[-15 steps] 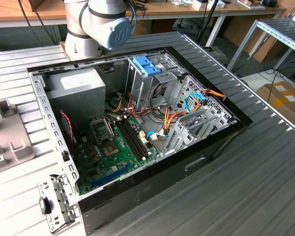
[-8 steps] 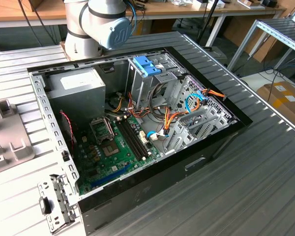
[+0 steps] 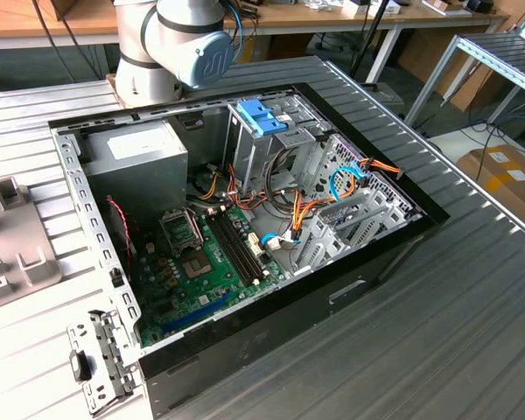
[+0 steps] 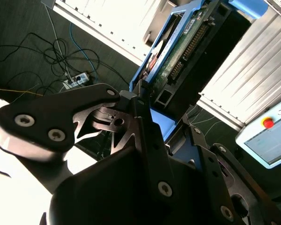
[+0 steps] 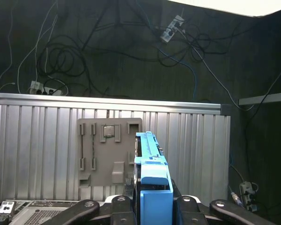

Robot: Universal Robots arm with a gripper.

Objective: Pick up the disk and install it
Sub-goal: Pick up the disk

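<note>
step: carry, pick-up judged done | tool (image 5: 152, 200) clamped on disk (image 5: 151, 164) at its blue rails | disk held clear of grey fixture plate (image 5: 110, 152) on worktop (image 5: 37, 140) | install pending: square rail alignment judged needed

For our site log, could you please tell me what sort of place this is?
Probably a robotics lab or workshop: a robot arm on a ribbed metal table, an opened computer case, workbenches behind.
</note>
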